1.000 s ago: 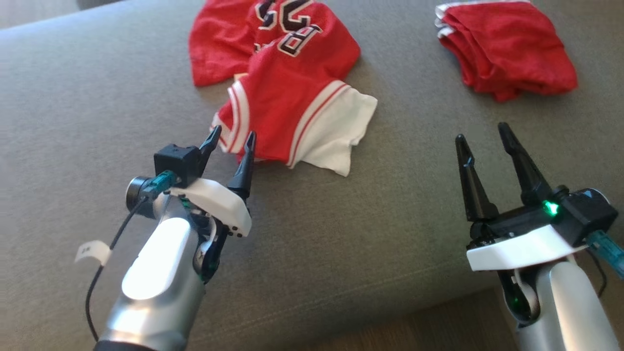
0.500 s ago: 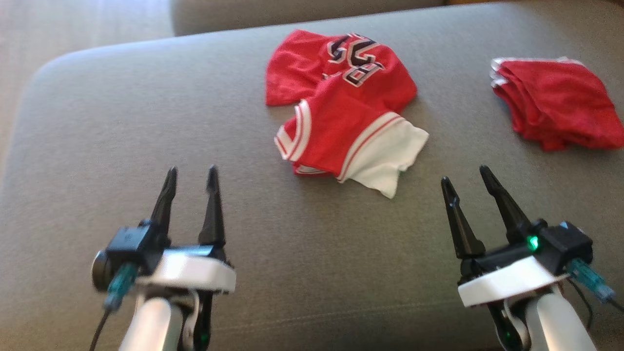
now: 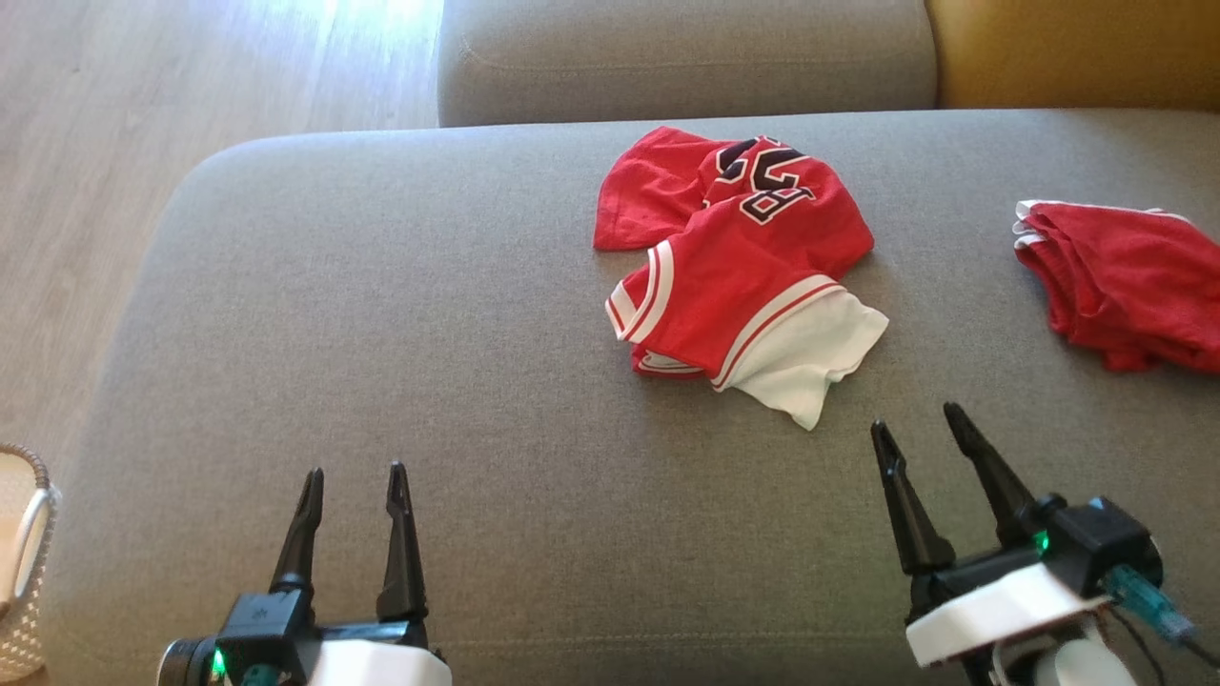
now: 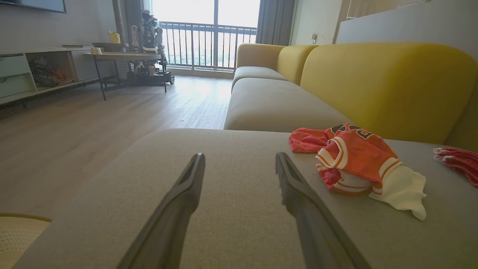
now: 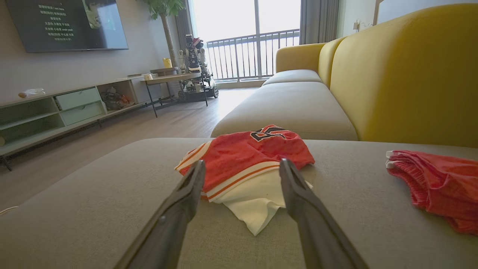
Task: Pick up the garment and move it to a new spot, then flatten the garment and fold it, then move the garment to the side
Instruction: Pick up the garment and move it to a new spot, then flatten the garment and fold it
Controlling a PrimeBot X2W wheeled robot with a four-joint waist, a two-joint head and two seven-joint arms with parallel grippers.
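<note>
Broad grey fabric sofa seat (image 3: 381,333) in front of us, pale wooden floor (image 3: 143,95) off to the left, yellow upholstered backrest (image 3: 1077,52) at the far corner. From the head view, a crumpled red basketball jersey (image 3: 734,276) with white trim and dark numerals lies in a heap on the seat, right of centre, a white flap sticking out towards the robot. A second red garment (image 3: 1125,286), folded and white-edged, sits well apart at the right edge. The left gripper (image 3: 355,470) hangs at the near edge of the seat, fingers apart and holding nothing, well clear of the jersey. The right gripper (image 3: 913,417) is near the white flap but not touching it, its fingers spread too and empty. A woven basket (image 3: 24,562) peeks in at the lower left. Over to the left wrist view: two dark fingers wide apart above bare cushion, the jersey ahead and to the right, balcony doors (image 4: 209,33) bright at the back. Now the right wrist view: fingers parted, the jersey lying straight ahead beyond the tips, the folded garment on the right, a wall-mounted television (image 5: 67,24) on the left.
</note>
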